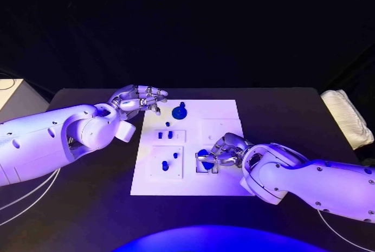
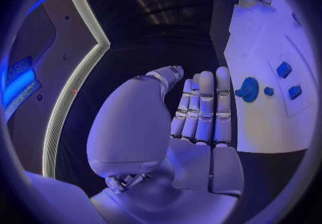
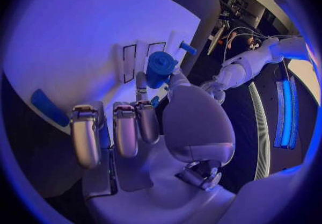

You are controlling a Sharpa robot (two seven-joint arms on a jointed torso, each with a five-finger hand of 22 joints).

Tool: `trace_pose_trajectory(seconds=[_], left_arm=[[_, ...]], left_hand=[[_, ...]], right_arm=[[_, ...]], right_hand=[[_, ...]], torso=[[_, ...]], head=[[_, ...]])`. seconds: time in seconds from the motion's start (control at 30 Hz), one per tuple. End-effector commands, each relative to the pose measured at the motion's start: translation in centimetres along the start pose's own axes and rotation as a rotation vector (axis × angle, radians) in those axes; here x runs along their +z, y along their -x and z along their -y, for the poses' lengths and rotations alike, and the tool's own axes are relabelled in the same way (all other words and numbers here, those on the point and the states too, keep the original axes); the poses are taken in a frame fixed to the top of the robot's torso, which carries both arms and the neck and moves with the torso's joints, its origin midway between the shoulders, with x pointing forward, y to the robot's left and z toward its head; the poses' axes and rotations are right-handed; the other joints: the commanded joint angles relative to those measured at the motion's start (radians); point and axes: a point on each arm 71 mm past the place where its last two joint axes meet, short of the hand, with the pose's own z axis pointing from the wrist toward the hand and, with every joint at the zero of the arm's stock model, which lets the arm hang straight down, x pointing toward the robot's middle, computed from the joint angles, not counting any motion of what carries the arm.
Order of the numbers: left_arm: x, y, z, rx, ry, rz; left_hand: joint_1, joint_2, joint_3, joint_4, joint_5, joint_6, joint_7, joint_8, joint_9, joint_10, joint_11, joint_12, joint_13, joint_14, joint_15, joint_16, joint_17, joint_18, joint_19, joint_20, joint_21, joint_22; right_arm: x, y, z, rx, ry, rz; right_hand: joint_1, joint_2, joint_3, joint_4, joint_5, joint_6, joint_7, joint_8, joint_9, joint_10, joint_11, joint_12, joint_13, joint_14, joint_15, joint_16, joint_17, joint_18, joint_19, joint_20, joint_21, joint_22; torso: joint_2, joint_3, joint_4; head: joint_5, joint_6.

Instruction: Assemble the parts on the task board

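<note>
The right hand (image 1: 224,152) pinches a round blue part (image 3: 160,67) between its thumb and a finger, right above two slots near the middle of the white task board (image 1: 224,108). The left hand (image 1: 139,98) holds nothing, fingers straight and side by side, at the board's far left corner. A blue knob (image 1: 180,111) stands just beside it.

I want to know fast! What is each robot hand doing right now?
Left hand: open, holding nothing, at the board's far left corner.
Right hand: holding a blue part over the board.
</note>
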Motion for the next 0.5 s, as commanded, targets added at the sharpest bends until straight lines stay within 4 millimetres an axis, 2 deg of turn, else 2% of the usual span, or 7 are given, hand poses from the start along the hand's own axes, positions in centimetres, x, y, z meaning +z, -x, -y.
trace_pose_trajectory(seconds=[0.03,0.1,0.13,0.27,0.5], left_arm=[[0.01,-0.24,0.08,-0.010,-0.005,-0.019],[-0.01,-0.21,0.08,-0.009,-0.005,-0.018],[-0.02,-0.20,0.08,-0.009,-0.005,-0.018],[-0.03,-0.18,0.07,-0.009,-0.003,-0.018],[-0.06,-0.14,0.07,-0.009,-0.002,-0.017]], left_hand=[[-0.004,0.009,-0.004,0.005,0.004,-0.008,0.000,0.006,-0.001,-0.006,0.002,-0.003,-0.002,-0.004,0.003,-0.005,-0.001,0.014,0.006,0.001,-0.004,-0.002],[-0.004,0.009,-0.004,0.005,0.004,-0.008,0.000,0.006,-0.001,-0.006,0.002,-0.003,-0.002,-0.004,0.003,-0.005,-0.001,0.014,0.006,0.001,-0.004,-0.002],[-0.004,0.009,-0.004,0.005,0.004,-0.008,0.000,0.006,-0.001,-0.006,0.002,-0.003,-0.002,-0.004,0.003,-0.005,-0.001,0.014,0.006,0.001,-0.004,-0.002],[-0.004,0.009,-0.004,0.005,0.004,-0.008,0.000,0.006,-0.001,-0.006,0.002,-0.003,-0.002,-0.004,0.003,-0.005,-0.001,0.014,0.006,0.001,-0.004,-0.002],[-0.004,0.009,-0.004,0.005,0.004,-0.008,0.000,0.006,-0.001,-0.006,0.002,-0.003,-0.002,-0.004,0.003,-0.005,-0.001,0.014,0.006,0.001,-0.004,-0.002]], right_arm=[[0.09,0.00,-0.04,-0.035,0.009,0.003],[0.15,0.05,-0.03,-0.038,0.010,0.010],[0.17,0.07,-0.02,-0.040,0.011,0.011],[0.23,0.10,0.01,-0.046,0.011,0.013],[0.14,0.24,0.13,-0.055,0.017,0.022]], right_hand=[[-0.022,-0.003,-0.031,0.000,0.005,-0.007,0.001,0.002,-0.001,0.034,-0.003,-0.007,0.160,0.099,-0.004,0.002,0.240,-0.007,0.105,-0.007,0.006,0.263],[-0.071,-0.046,-0.086,0.004,0.007,-0.012,0.002,0.003,-0.001,0.027,-0.002,-0.020,0.150,0.098,-0.003,-0.001,0.234,-0.007,0.105,-0.007,0.006,0.263],[-0.080,-0.054,-0.096,0.004,0.007,-0.014,0.003,0.003,0.000,0.024,-0.001,-0.026,0.147,0.098,-0.002,-0.001,0.233,-0.007,0.105,-0.006,0.006,0.263],[-0.089,-0.066,-0.108,0.005,0.008,-0.019,0.005,0.003,-0.001,0.019,0.000,-0.035,0.141,0.097,-0.001,-0.001,0.233,-0.007,0.105,-0.005,0.006,0.263],[-0.091,-0.065,-0.109,0.005,0.008,-0.022,0.006,0.002,-0.001,0.016,0.001,-0.040,0.138,0.097,-0.001,-0.001,0.233,-0.007,0.105,-0.005,0.006,0.263]], torso=[[-0.001,-0.0008,0.0008],[-0.001,-0.0008,0.0003],[-0.001,-0.0008,-0.0001],[-0.001,-0.0006,-0.0005],[-0.001,-0.0004,-0.0003]], head=[[-0.001,0.000],[-0.001,0.001],[-0.001,0.001],[-0.002,0.000],[-0.001,0.000]])
